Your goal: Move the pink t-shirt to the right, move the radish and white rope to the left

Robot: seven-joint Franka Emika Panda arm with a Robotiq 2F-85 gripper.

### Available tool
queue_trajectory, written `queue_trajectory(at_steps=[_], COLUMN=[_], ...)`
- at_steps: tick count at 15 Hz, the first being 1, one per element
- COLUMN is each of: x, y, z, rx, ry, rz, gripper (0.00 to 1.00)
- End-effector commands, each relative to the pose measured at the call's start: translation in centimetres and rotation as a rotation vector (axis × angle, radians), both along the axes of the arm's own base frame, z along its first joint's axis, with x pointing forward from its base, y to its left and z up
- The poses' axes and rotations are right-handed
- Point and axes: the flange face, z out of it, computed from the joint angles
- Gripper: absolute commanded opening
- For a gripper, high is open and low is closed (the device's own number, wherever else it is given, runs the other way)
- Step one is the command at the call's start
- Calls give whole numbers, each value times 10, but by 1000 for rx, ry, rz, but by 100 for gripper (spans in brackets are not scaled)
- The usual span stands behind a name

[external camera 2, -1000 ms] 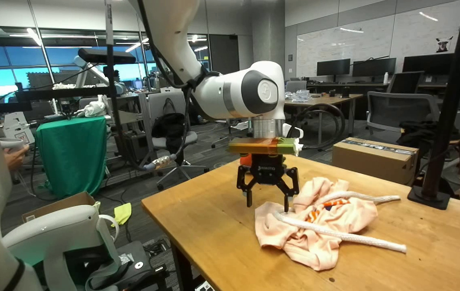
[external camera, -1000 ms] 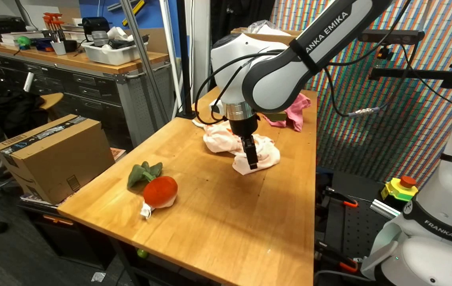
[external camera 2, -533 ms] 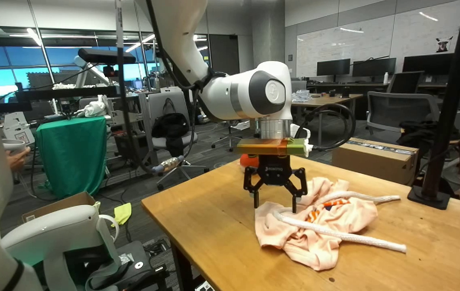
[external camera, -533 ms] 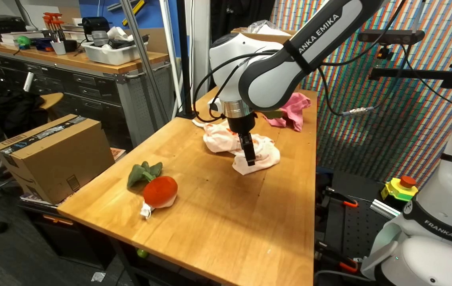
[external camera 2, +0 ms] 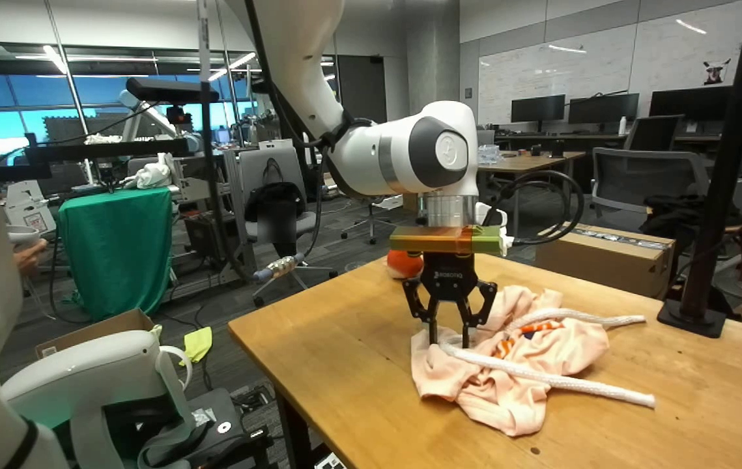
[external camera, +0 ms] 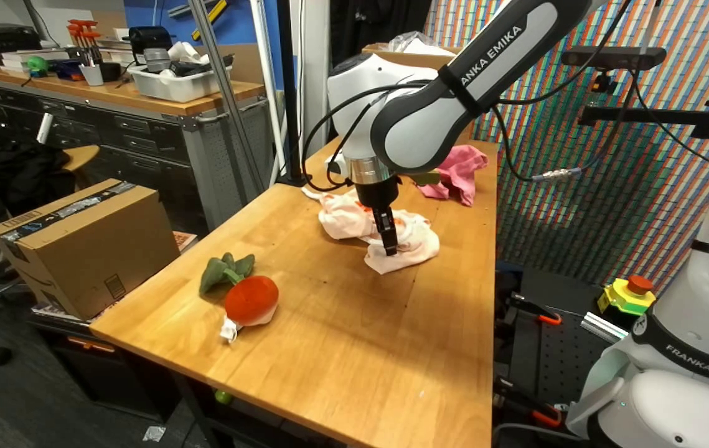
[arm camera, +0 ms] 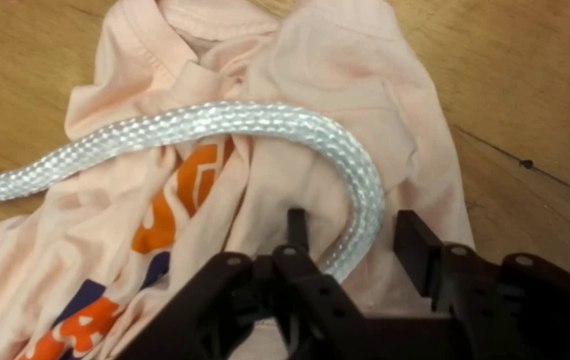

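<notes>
The pale pink t-shirt (external camera 2: 572,355) lies crumpled on the table, its orange print partly showing. Across it runs the white rope (external camera 2: 540,374), which bends in a curve in the wrist view. My gripper (arm camera: 352,215) points down over that bend, one finger on each side of the rope. A gap shows between the rope (arm camera: 214,120) and each finger, so the jaws stand part-way open and hold nothing. Whether the fingertips touch the cloth I cannot tell. The red radish (external camera: 251,300) with green leaves rests near a corner of the table, away from the gripper.
A brighter pink cloth (external camera: 461,171) lies behind the arm on the wooden table (external camera: 354,361). A black pole base (external camera 2: 691,319) stands at the table's edge. Beside the table is a cardboard box (external camera: 86,249).
My gripper has shifted over the bend of the rope, moving rightward in an exterior view. Its fingers have come closer together. T-shirt, rope and radish have stayed in place.
</notes>
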Motion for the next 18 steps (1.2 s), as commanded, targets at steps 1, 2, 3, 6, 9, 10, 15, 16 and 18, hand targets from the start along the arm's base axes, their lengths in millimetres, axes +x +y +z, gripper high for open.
queue_trajectory(at_steps=[1, 2, 3, 6, 9, 10, 15, 16, 18], x=[6, 6, 6, 6, 8, 8, 11, 11, 10], y=[-3, -3, -2, -1, 0, 0, 2, 4, 9], z=[2, 3, 4, 11, 24, 30, 74, 86, 108], rx=[7, 6, 5, -7, -30, -40, -111, -118, -136], ry=[-4, -3, -3, -6, -20, -31, -135, -165, -223], rz=[20, 23, 26, 31, 28, 29, 44, 43, 39], gripper=[19, 11, 8, 6, 8, 8, 8, 8, 8])
